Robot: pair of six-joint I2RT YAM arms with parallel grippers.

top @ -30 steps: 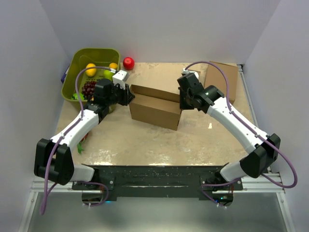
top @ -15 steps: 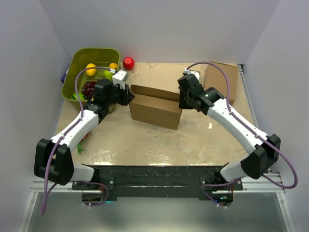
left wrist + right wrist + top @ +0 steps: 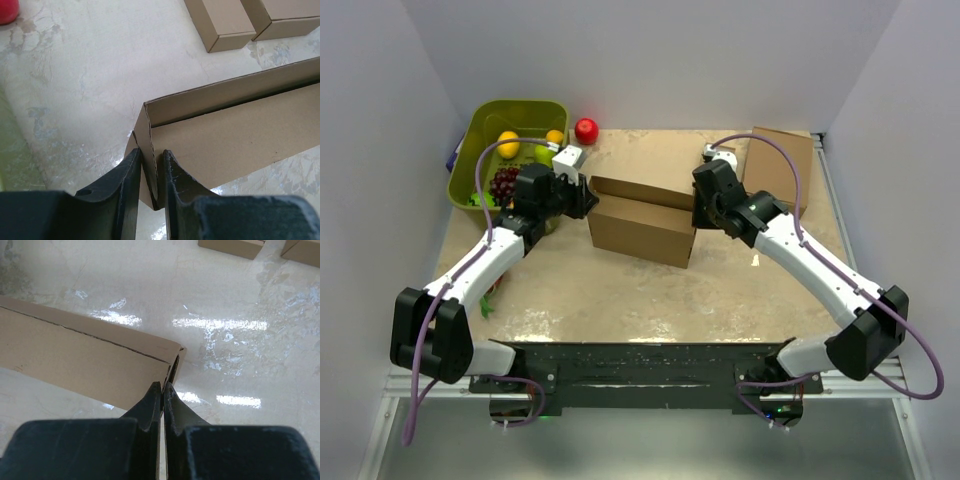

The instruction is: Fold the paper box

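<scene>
Change over the last second: the right arm drew slightly outward and toward its base, taking the right pincer (image 3: pixel 701 212) with it. The left arm did not move. The paper box (image 3: pixel 642 218) held its place mid-table, with long walls standing and the top open.

Judgement: a small adjustment at the right end only, with no fold completed. The end flaps looked still to be tucked.

Left pincer (image 3: pixel 150 172): closed on the box's left end wall at the corner, one finger on each face of the cardboard.

Right pincer (image 3: pixel 162 397): fingers pressed almost flat together, tips at the box's right corner.

Hard to make out:
- Whether a thin edge of card was caught between the right fingers could not be told.
- In the overhead view both arms covered the box ends, so the flap positions there were hidden.
- The box floor showed only in part in the wrist views.
- The spare boxes (image 3: pixel 780 165) at the back right were partly behind the right arm's cable.
</scene>
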